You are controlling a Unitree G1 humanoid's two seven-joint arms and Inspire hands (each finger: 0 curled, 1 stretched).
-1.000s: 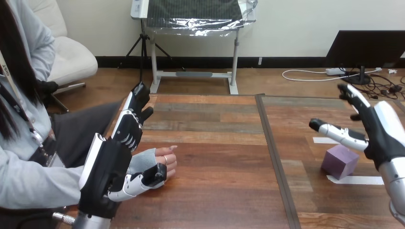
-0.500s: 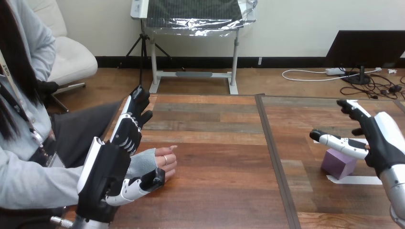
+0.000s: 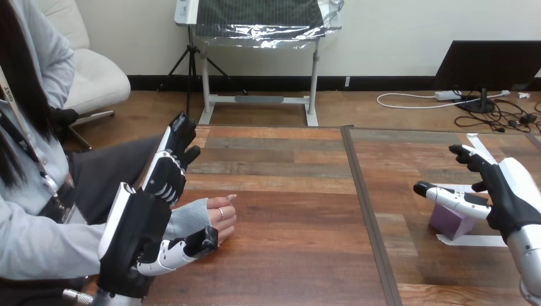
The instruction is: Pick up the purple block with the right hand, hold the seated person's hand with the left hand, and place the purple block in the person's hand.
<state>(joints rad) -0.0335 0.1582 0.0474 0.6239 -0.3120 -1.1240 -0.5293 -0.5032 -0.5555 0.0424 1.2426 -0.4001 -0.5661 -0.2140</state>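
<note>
Right robot hand (image 3: 505, 191), thumb and fingers spread apart over the purple block (image 3: 450, 223) near the tabletop's (image 3: 287, 210) right edge, should lower squarely and close on opposite faces, though whether its thumb already touches is unclear.

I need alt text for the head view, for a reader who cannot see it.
The robot's open right hand hovers over a purple block at the right of a table. At the left, its open left hand is beside the person's hand, which rests on the table.
</note>
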